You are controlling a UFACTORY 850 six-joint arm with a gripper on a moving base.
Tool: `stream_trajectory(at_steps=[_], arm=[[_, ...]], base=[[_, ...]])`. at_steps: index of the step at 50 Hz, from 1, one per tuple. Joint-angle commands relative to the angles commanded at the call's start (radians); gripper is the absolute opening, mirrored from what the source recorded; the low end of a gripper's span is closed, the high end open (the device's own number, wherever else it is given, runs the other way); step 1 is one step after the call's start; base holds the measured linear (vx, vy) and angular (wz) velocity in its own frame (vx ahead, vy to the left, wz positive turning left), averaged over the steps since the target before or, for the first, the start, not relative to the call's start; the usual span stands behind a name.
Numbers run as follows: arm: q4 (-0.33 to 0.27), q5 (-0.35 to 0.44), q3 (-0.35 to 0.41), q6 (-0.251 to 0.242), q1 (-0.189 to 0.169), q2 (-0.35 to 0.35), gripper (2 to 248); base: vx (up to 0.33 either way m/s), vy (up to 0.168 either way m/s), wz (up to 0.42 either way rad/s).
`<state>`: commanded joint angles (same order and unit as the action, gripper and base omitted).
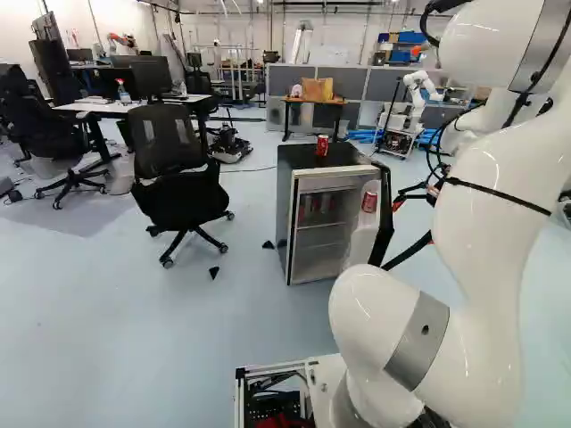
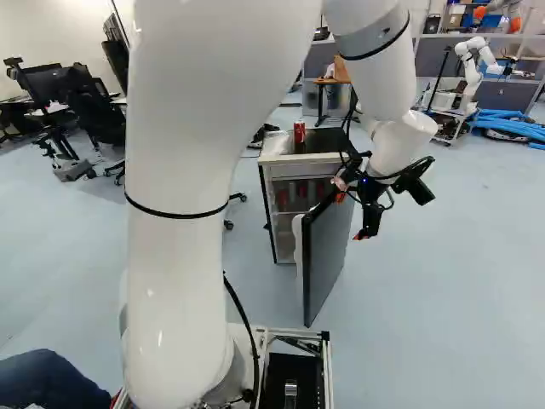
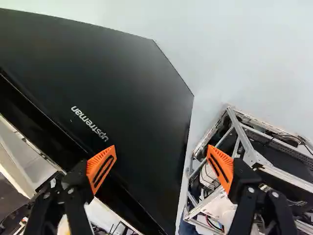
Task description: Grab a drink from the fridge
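In the right base view my gripper point(image 2: 352, 216) is on the outer side of the fridge door point(image 2: 329, 251), close to it. The wrist view shows my gripper point(image 3: 160, 167) open, nothing gripped, with the door's dark outer face point(image 3: 132, 93) ahead and past one finger; whether it touches, I cannot tell. The small fridge point(image 1: 293, 236) stands with its door swung wide. A red can point(image 1: 322, 145) rests on its top, another can point(image 1: 369, 201) sits in the door's inner shelf. Several red cans point(image 2: 294, 194) stand on an upper shelf inside.
An office chair point(image 1: 174, 183) stands left of the fridge, desks with monitors behind it. Farther back are a small table point(image 1: 312, 102), partitions and another robot point(image 1: 416, 94). The base's metal frame point(image 3: 242, 139) shows in the wrist view beyond the door's edge.
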<state>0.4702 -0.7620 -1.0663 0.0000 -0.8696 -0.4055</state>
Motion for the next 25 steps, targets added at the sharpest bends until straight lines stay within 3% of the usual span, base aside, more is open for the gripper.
stream_trajectory(at_steps=[25], arm=[[-0.016,0.000,0.080,0.000,0.048,0.055,247]], base=[[0.000,0.000,0.000]])
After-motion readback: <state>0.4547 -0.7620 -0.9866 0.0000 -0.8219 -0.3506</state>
